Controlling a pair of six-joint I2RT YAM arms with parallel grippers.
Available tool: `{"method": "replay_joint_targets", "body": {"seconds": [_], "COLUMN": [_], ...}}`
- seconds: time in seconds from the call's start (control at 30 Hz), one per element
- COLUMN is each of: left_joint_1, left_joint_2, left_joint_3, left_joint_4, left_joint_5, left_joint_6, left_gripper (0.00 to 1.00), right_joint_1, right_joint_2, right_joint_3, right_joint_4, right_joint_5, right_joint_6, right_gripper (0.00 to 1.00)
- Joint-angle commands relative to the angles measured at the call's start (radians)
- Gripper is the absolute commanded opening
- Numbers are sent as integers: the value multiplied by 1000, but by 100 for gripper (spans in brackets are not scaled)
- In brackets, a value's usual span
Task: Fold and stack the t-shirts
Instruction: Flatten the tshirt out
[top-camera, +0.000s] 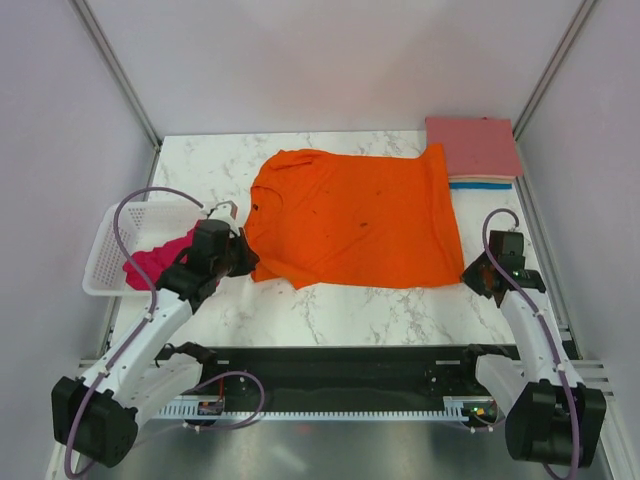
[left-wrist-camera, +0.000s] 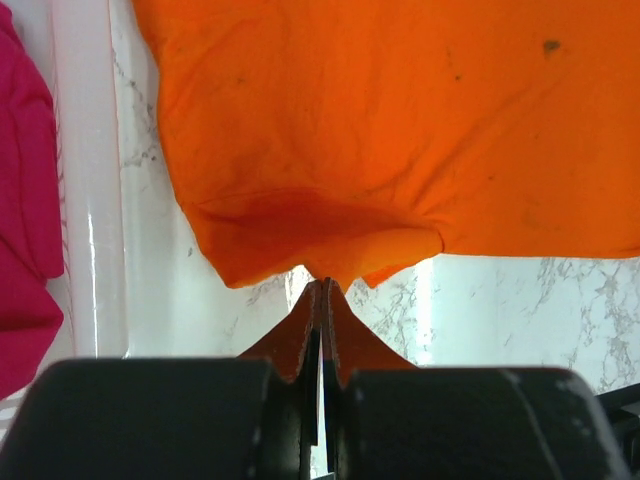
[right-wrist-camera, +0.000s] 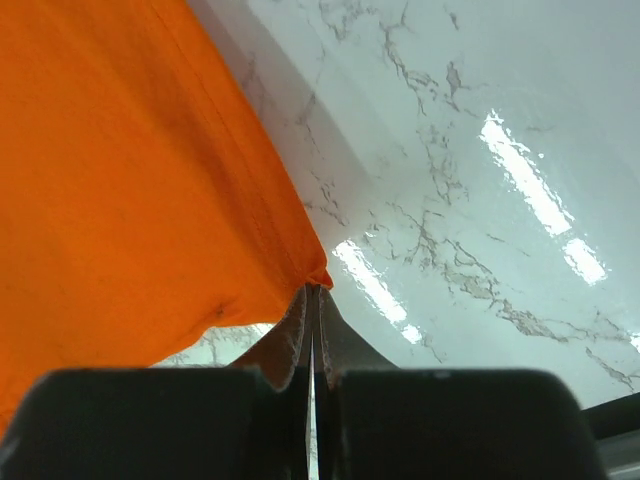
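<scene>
The orange t-shirt (top-camera: 350, 215) lies flat in the middle of the frame. Your left gripper (left-wrist-camera: 322, 290) pinches its lower left corner, and your right gripper (right-wrist-camera: 313, 292) pinches its lower right corner, likely so you can lift that edge and fold it.

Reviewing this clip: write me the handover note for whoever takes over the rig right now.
Left gripper: shut, pinching the orange t-shirt at its near-left corner.
Right gripper: shut on the same shirt's near-right hem corner.
The orange t-shirt lies spread on the marble table, collar toward the left, not yet folded.
Magenta t-shirt: crumpled in the white basket at the left.
Done: a folded stack at the far right, salmon-pink t-shirt on top, blue t-shirt edge showing beneath.
Left: fold and stack the orange one, then the magenta one.
</scene>
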Motion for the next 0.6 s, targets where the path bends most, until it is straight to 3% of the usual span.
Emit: {"method": "replay_joint_targets", "body": {"seconds": [0.0, 0.37, 0.57], "left_joint_1": [-3, -1, -19], "left_joint_2": [12, -28, -77], "left_joint_3": [13, 44, 12], "left_joint_4": [-55, -158, -189], "left_joint_5": [14, 42, 42], "left_joint_6": [-45, -67, -90], "left_gripper": [2, 2, 2], "right_joint_1": [-1, -1, 2], "right_joint_2": [-69, -165, -244], "right_joint_3": [22, 89, 111], "right_joint_4": [-61, -217, -276], "right_joint_5": [48, 276, 274], "right_joint_6": [51, 129, 142], "right_gripper": [0, 0, 0]}}
